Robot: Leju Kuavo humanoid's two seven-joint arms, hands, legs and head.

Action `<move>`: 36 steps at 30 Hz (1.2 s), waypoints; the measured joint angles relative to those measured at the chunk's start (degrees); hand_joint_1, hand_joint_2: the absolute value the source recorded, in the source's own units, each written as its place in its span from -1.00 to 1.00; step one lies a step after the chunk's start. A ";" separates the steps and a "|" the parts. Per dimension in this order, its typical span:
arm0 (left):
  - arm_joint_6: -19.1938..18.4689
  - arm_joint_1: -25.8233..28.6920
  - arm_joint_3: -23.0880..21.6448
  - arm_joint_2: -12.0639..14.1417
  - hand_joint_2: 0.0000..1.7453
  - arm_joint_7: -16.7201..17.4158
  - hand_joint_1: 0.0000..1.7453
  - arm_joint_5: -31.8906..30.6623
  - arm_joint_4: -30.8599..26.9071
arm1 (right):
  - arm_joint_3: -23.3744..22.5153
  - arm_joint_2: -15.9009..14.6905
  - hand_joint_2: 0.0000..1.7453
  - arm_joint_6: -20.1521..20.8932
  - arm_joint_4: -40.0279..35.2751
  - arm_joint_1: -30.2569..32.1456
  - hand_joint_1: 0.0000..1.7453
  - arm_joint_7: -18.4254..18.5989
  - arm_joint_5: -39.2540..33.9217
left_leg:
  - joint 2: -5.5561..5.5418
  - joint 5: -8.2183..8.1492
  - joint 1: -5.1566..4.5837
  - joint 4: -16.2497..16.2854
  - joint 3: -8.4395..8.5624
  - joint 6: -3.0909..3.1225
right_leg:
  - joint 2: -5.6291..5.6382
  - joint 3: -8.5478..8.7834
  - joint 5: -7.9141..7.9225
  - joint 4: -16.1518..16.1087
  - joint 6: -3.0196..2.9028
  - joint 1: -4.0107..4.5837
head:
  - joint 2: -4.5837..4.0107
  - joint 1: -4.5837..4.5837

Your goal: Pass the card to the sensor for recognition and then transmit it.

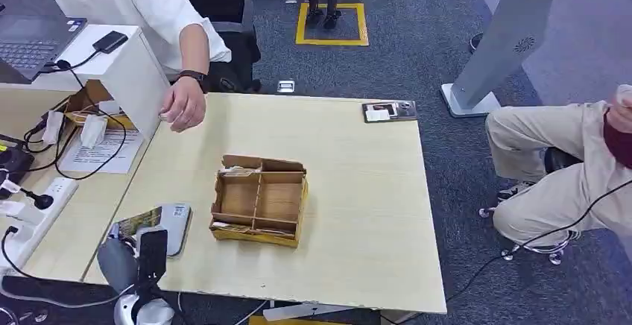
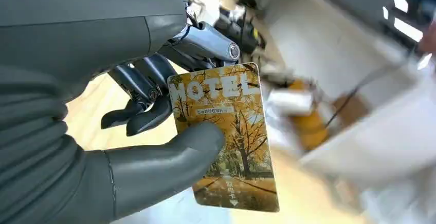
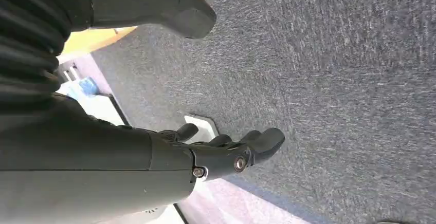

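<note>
In the head view, the left robot hand (image 1: 141, 254) holds the card (image 1: 143, 221) over the desk's (image 1: 358, 191) near left corner, beside a cardboard box (image 1: 259, 200); a person's hand (image 1: 183, 104) rests by the white stand (image 1: 134, 71). In the left wrist view, thumb and fingers (image 2: 139, 93) pinch the card (image 2: 231, 136), printed "MOTEL". In the right wrist view, the right robot hand (image 3: 221, 149) hangs over grey carpet (image 3: 334, 80), fingers loosely apart, holding nothing.
</note>
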 joint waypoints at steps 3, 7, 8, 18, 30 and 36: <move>-0.13 0.52 -3.40 0.00 1.00 -1.94 1.00 6.10 -6.23 | -0.02 -0.22 1.00 0.00 0.00 -0.06 -1.00 -0.46 -0.51 | 0.00 0.00 -0.01 0.00 -0.05 0.02 | 0.00 0.00 0.00 0.00 0.00 -0.01 | 0.00 0.00; -0.15 0.89 -7.17 0.07 1.00 -3.45 1.00 9.54 -12.61 | -0.11 -0.72 1.00 0.00 0.00 -0.03 -1.00 -1.27 -0.96 | 0.00 -0.01 -0.03 0.00 -0.09 0.03 | 0.01 -0.04 0.00 -0.01 0.01 -0.02 | 0.00 0.00; -0.15 0.96 -7.82 0.09 1.00 -3.64 1.00 9.87 -13.80 | -0.13 -0.81 1.00 0.00 0.02 -0.02 -1.00 -1.36 -0.96 | 0.00 -0.01 -0.04 0.00 -0.10 0.03 | 0.01 -0.05 0.00 -0.02 0.01 -0.03 | -0.02 0.00; -0.20 0.07 -11.67 0.61 1.00 -0.81 1.00 2.79 -17.39 | -0.26 -0.87 1.00 0.00 0.00 -0.18 -1.00 -1.99 2.20 | 0.04 0.00 -0.03 0.00 -0.10 0.02 | 0.06 -0.14 0.00 -0.02 0.00 -0.02 | -0.02 0.00; -0.35 -10.88 -11.65 2.84 1.00 7.22 1.00 0.14 -10.39 | -0.26 -0.31 1.00 0.02 -0.02 -1.12 -1.00 -2.19 5.03 | 0.01 0.03 -0.02 0.00 -0.18 0.05 | 0.02 -0.15 0.04 -0.01 0.02 -0.02 | -0.02 0.02; -0.31 -18.81 -11.65 6.30 1.00 12.77 1.00 -3.36 -2.70 | -0.20 0.28 1.00 0.02 -0.04 -1.50 -1.00 -2.19 6.60 | -0.02 0.09 -0.02 0.00 -0.17 0.03 | -0.02 -0.14 0.04 0.00 0.02 -0.01 | -0.02 0.02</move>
